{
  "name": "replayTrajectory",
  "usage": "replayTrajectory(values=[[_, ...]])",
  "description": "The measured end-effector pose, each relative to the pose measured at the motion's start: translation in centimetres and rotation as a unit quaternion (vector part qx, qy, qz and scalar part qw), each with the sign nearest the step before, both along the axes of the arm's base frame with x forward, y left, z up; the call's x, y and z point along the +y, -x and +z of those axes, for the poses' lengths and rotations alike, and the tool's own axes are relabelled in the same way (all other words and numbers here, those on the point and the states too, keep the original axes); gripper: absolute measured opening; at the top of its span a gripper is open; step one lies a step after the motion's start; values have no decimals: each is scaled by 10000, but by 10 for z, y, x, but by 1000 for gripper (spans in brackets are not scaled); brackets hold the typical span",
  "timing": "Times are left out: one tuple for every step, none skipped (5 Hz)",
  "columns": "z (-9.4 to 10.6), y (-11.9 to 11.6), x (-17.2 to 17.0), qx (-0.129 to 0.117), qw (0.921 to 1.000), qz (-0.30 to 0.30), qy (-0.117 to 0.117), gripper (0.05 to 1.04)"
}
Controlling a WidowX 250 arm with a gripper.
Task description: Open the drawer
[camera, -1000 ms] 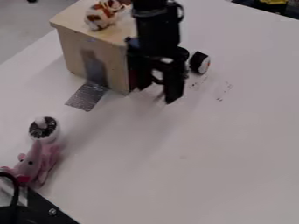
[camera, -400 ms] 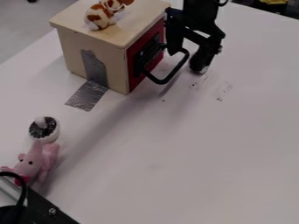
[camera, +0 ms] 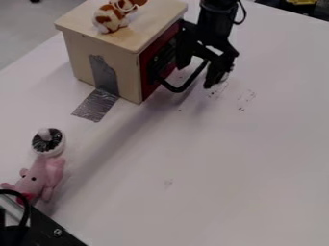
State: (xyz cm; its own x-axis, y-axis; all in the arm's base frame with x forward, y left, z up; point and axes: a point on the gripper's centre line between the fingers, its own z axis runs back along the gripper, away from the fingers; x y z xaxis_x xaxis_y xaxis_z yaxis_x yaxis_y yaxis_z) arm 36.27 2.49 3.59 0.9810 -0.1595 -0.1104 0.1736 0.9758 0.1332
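The gripper (camera: 198, 72) hangs open at the right of the wooden drawer box (camera: 128, 62), one finger near the red front and the other out over the table. Between the two fingers runs part of the black loop handle (camera: 172, 88), which sticks out from the red drawer front (camera: 146, 82). That front looks flush with the box, and the gripper hides its far part. Whether a finger touches the handle I cannot tell.
A brown-and-white plush toy (camera: 109, 19) sits on the box. Silver tape (camera: 96, 104) holds its side to the table. A sushi-like toy (camera: 223, 77) lies behind the outer finger. At left are a white-and-black round object (camera: 49, 141) and a pink plush (camera: 40, 178).
The gripper first moved right and up, off the box's front corner, uncovering the handle. Since then it has come slightly left and down, its fingers now on either side of the handle.
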Motion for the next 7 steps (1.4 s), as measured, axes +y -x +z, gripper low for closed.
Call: replayTrajectory(values=[[-23, 10, -1, 442, 9990, 107, -24, 952], [-31, 15, -4, 532, 9984, 143, 83, 660], [-31, 17, -10, 587, 9981, 127, 143, 375], [-25, 16, -27, 496, 9984, 63, 262, 191], [-20, 17, -49, 445, 9984, -41, 353, 154], [-16, 16, -66, 447, 9980, -195, 397, 154], [-14, 17, -83, 459, 9976, -297, 422, 153]])
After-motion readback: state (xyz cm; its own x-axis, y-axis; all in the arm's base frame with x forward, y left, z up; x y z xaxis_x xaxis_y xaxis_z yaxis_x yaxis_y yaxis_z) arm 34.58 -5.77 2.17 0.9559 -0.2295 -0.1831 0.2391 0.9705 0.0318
